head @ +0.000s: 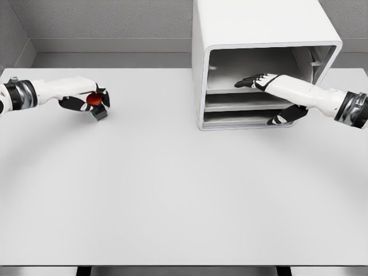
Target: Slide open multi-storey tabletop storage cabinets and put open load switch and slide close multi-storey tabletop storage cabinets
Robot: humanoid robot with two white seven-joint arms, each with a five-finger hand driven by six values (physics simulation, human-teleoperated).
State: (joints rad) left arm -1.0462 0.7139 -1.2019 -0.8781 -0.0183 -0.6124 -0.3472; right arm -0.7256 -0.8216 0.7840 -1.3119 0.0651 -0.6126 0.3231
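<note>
The cabinet (261, 34) stands at the far side of the bench (184, 195), its front open and the inner shelves showing. The right hand (260, 81) reaches into the cabinet's upper bay with fingers stretched flat and grasping nothing, thumb hanging lower by the bottom shelf. Well to the left of the cabinet, the left hand (92, 100) is clenched around the switch (98, 106), a small dark block with a red knob, held just above the bench. The opening step is still under way; the placing step has not begun. Next, I judge, the right hand must draw the upper shelf out so the left can carry the switch across and set it on that shelf
</note>
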